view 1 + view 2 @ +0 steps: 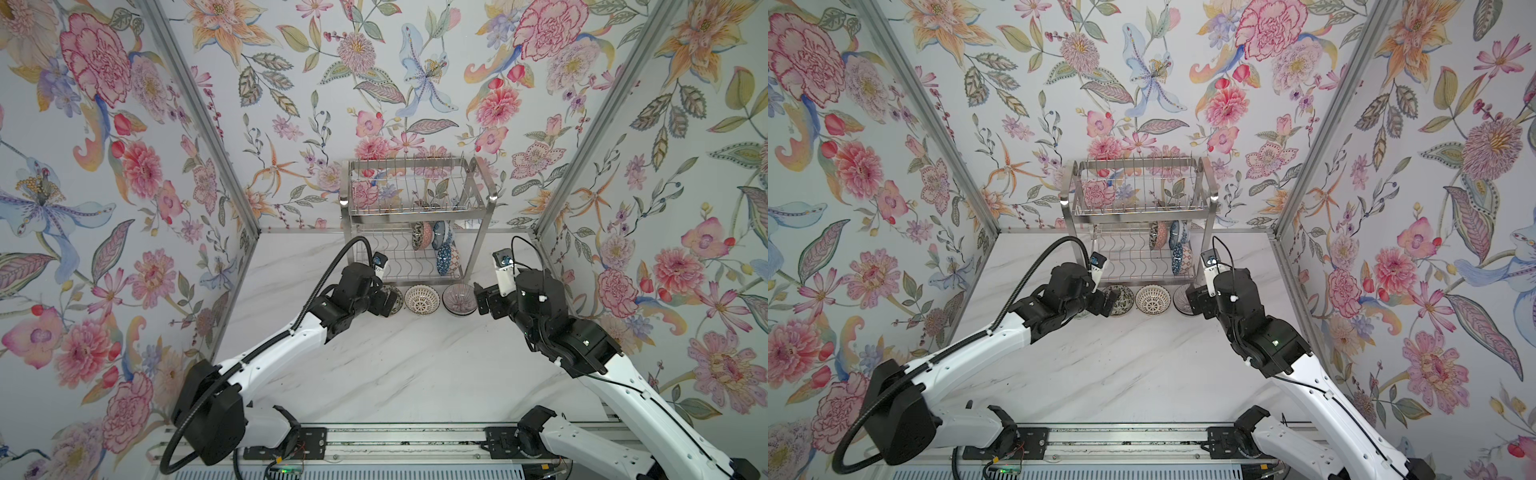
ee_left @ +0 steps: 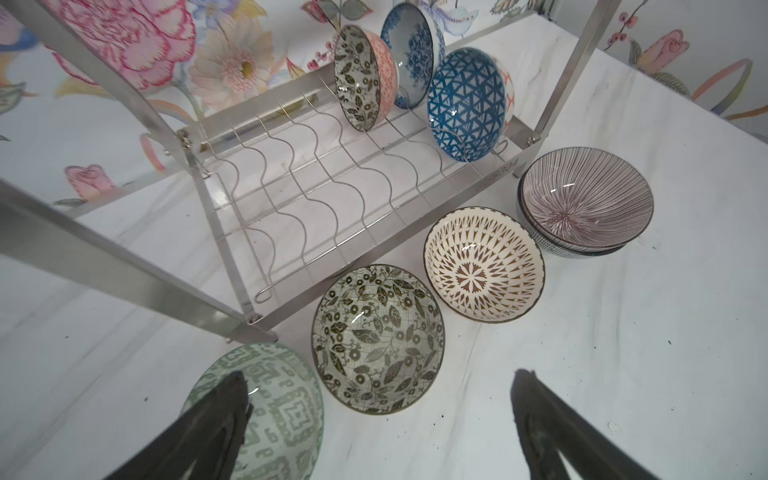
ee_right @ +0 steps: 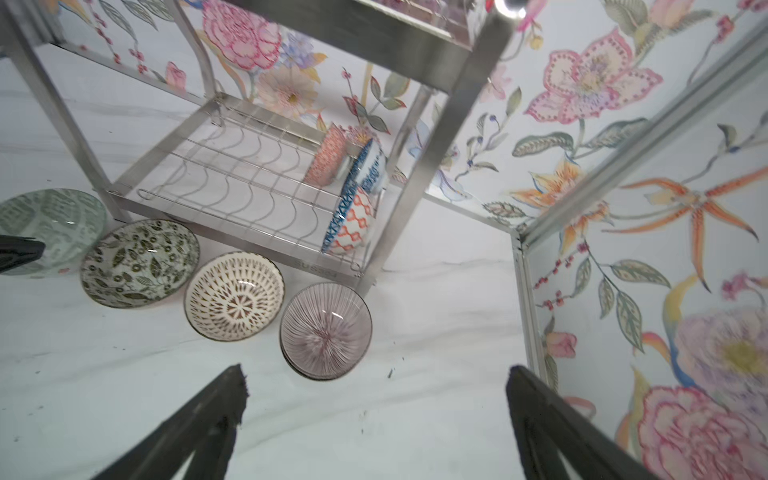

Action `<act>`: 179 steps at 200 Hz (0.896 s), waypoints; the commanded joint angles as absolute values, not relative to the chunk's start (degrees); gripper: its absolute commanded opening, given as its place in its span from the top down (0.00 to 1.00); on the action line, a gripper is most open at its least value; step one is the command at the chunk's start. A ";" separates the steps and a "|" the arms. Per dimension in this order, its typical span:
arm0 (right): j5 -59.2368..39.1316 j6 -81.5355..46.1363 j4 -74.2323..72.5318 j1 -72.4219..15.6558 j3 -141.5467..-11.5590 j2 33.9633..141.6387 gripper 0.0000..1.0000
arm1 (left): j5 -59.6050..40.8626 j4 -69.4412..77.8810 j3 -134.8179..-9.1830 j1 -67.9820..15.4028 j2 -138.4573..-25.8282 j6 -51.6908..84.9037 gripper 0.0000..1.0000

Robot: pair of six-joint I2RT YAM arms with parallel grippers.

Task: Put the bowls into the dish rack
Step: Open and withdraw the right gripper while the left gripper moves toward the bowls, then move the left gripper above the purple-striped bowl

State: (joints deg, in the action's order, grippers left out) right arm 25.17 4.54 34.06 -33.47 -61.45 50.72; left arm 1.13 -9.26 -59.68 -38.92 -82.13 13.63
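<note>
Nearest, the left tool [image 2: 380,376] is released, jaws spread wide and gripping nothing, just in front of the dish rack [image 1: 415,214] by the left front leg as the top views show it. The left wrist view shows one finger [image 2: 208,428] overlapping a green bowl [image 2: 286,399], though whether they touch cannot be told; both top views hide that bowl behind the arm. The right tool [image 3: 376,369] is likewise released and empty, above the counter [image 1: 395,374] near the rack's right front leg. Along the rack's front edge a row of bowls sits upright on the counter: beside the green one a leaf-patterned bowl [image 2: 378,338], then a white bowl with brown petals [image 2: 484,266], then a pink-lined bowl [image 2: 586,199]. Only the left wrist view makes plain that the pink-lined bowl nests in a dark dotted bowl [image 2: 540,239]. Farther, on the rack's lower shelf [image 2: 311,187] of wavy wires, three bowls stand on edge at its right end: a blue triangle bowl [image 2: 467,104] nearest the front rail, a coral-backed bowl [image 2: 357,77] with leaves inside, and a blue floral bowl [image 2: 409,54] behind. The right wrist view shows the triangle bowl's orange-latticed outside. The pronged upper shelf [image 1: 409,187] shows whole only in the top views.
</note>
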 commanded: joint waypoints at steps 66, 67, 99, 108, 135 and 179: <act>19.34 1.43 36.18 -26.91 -54.07 44.72 0.01 | -5.95 -4.94 -86.37 -46.58 -110.64 15.73 0.01; 19.34 1.42 36.15 -26.86 -54.02 44.73 0.01 | -6.01 -5.06 -86.69 -46.67 -110.91 15.73 0.01; 20.19 0.06 36.20 -25.61 -53.66 44.65 0.01 | -7.96 -7.15 -94.39 -47.96 -117.97 16.02 0.01; 20.30 -0.23 36.17 -25.10 -53.69 44.65 0.01 | -8.38 -7.75 -96.04 -48.20 -119.32 16.01 0.01; 20.14 -0.62 36.00 -23.97 -53.62 44.38 0.01 | -9.03 -8.98 -99.55 -48.38 -122.81 16.17 0.06; 20.06 -0.71 35.75 -23.53 -53.49 44.30 0.01 | -7.84 -11.59 -104.64 -48.38 -127.65 15.82 0.39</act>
